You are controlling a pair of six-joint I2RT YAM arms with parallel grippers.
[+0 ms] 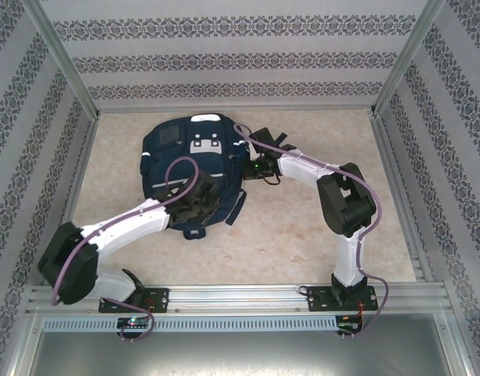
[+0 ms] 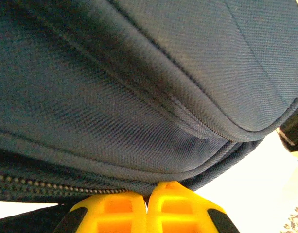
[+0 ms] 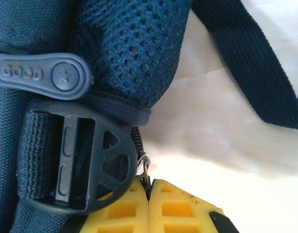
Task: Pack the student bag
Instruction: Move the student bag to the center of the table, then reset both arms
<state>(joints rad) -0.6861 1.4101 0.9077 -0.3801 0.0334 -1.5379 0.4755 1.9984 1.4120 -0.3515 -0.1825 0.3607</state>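
1. The student bag [image 1: 194, 160] lies flat on the beige table [image 1: 302, 235], left of centre and toward the far side. Its navy face with the pale patches is turned up.
2. The left arm reaches in from the near-left corner. The left gripper [image 1: 194, 208] sits at the bag's near edge.
3. In the left wrist view, that gripper's 2 yellow fingers [image 2: 114, 208] are pressed together with no gap. Their tips touch a rounded fold of navy fabric just beside a closed zipper [image 2: 37, 183]. Whether any fabric is caught between them cannot be told.
4. The right arm bends in from the near-right base. The right gripper [image 1: 254, 167] rests against the bag's right side.
5. In the right wrist view, its 2 yellow fingers [image 3: 183, 194] are clamped tight. A small metal zip pull [image 3: 145, 167] runs down into the seam between their tips, so the jaws are closed on it.
6. A dark plastic buckle [image 3: 76, 165] threaded with webbing lies just beside the pull and touches the nearer finger.
7. Above the buckle is a blue rubber tab [image 3: 42, 74], and next to that a padded mesh panel [image 3: 134, 43].
8. A loose webbing strap [image 3: 251, 63] crosses the pale tabletop at the upper right, apart from the fingers.
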